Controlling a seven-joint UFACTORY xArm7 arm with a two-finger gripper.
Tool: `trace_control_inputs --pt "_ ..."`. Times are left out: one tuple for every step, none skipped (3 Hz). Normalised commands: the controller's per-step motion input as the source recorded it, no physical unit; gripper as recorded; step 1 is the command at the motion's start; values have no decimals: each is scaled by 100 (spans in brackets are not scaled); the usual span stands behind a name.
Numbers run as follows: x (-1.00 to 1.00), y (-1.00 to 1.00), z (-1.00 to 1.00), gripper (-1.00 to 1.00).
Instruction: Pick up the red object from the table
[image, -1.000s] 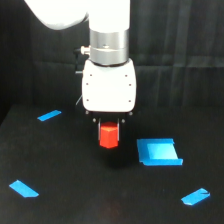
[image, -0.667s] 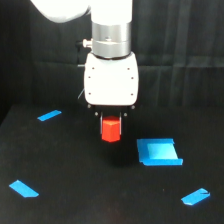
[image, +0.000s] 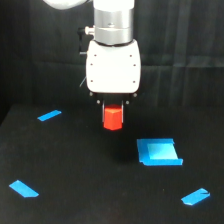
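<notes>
The red object (image: 113, 118), a small red-orange block, hangs under the white arm head in the middle of the exterior view, lifted off the black table (image: 100, 200). My gripper (image: 113, 114) is shut on it from above. The dark fingers are mostly hidden against the black background, so only short stubs show beside the block's top.
A flat blue square piece (image: 159, 152) lies on the table to the exterior view's right of the block, lower down. Blue tape strips sit at the left (image: 49, 115), the lower left (image: 23, 188) and the lower right (image: 195, 197).
The arm has risen and carried the red object up with it, further off the table. The blue piece and the tape strips have not moved.
</notes>
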Motion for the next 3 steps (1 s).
trace_control_inputs --pt "-8 7 18 -94" --pt "-1 0 14 -93" --pt "-3 9 12 -95"
